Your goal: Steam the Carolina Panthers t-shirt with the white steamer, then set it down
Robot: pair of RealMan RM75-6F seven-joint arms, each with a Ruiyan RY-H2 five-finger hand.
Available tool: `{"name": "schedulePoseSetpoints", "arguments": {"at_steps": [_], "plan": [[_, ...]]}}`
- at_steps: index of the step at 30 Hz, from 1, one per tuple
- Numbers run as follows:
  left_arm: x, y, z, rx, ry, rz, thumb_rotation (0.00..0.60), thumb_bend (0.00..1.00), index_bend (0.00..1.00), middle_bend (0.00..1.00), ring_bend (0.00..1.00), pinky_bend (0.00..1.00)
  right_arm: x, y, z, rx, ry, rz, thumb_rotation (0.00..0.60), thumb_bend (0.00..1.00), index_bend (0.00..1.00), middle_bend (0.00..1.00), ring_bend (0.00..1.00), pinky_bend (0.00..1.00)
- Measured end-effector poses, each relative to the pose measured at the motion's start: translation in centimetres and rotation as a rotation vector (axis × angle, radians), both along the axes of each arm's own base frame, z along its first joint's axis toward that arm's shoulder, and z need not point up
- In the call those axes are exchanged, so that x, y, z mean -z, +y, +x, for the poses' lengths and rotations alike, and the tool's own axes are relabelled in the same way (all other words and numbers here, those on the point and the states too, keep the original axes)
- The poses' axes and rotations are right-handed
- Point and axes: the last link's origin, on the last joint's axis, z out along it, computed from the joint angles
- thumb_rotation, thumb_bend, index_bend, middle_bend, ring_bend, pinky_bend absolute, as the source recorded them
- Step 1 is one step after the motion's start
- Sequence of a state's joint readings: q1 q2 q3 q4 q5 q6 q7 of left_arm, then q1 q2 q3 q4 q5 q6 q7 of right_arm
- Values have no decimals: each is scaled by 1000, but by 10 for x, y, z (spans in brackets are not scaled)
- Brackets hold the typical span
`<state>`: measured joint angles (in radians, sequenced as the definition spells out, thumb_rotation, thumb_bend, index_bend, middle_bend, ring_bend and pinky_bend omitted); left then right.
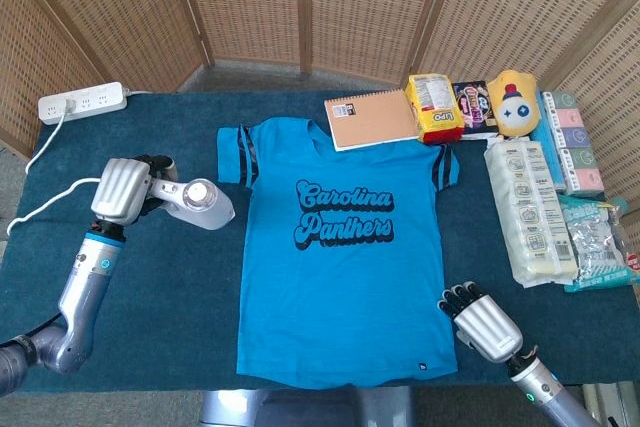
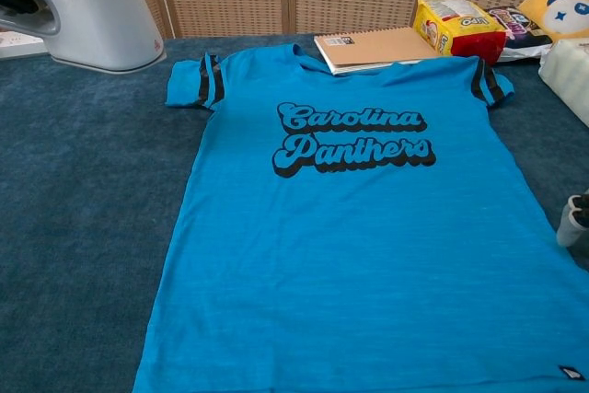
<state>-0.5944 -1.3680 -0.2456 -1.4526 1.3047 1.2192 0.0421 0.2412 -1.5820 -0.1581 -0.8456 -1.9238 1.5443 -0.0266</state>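
Two hands show: the left hand (image 1: 122, 189) grips the white plastic steamer (image 1: 197, 202) at left, held in the air just beside the flat bright-blue Carolina Panthers t-shirt (image 1: 340, 257) at centre. The right hand (image 1: 485, 323), lower right, holds nothing, fingers loosely apart. Whether steaming is done or still ahead cannot be told.

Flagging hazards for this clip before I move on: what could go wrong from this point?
1. The left hand grips the white steamer beside the t-shirt; its cord trails across the table toward the power strip and may snag or pull taut during the sweep.
2. The right hand rests near the shirt's lower corner and could bunch the fabric.
3. The notebook overlaps the collar, so steam might dampen it.
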Motion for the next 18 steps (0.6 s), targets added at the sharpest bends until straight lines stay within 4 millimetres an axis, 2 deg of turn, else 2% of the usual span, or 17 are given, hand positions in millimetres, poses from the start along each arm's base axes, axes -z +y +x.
{"name": "schedulePoseSetpoints", "arguments": {"at_steps": [7,18], "plan": [[1,-1,-1,-5,-2,-4,600,540,573,662,606,728,-4,1,-6,25,1,-13,600,68,387,389,351,334],[0,-2,-6,-14,-6,-2,600,539,574,662,606,728,10,-2,4,3,-8,17,600,68,387,390,351,333]]}}
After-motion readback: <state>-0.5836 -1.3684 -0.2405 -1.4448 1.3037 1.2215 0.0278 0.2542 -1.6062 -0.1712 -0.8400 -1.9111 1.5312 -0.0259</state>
